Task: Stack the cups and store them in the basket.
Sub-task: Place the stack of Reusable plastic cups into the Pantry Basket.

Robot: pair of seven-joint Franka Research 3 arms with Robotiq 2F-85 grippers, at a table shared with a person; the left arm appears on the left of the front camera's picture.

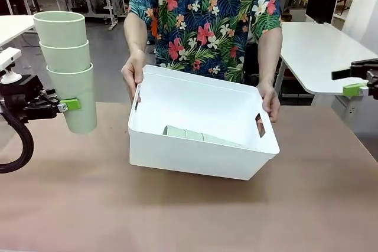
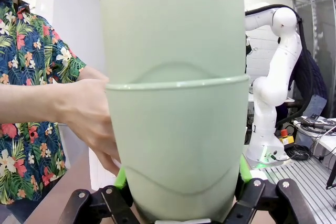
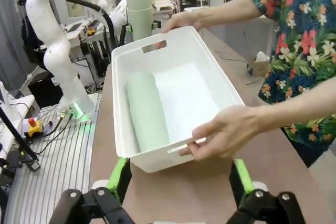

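Mint-green plastic stands at my left: a stack of three cups (image 1: 69, 69) hangs upright in the air, and the left gripper (image 1: 80, 105) is clamped around the lowest cup, green pads pressed against its sides. The stack is left of the white basket (image 1: 195, 160) and clear of it. The basket is held up over the middle of the brown counter (image 1: 177, 222). One of the person's hands (image 1: 133, 74) grips the short end near the stack, and the other hand (image 1: 270, 100) grips the opposite end. More nested cups (image 1: 189, 134) lie on their side on the basket floor; I cannot tell how many. The right gripper (image 3: 181, 182) is spread wide with nothing between its pads, off to the right of the basket.
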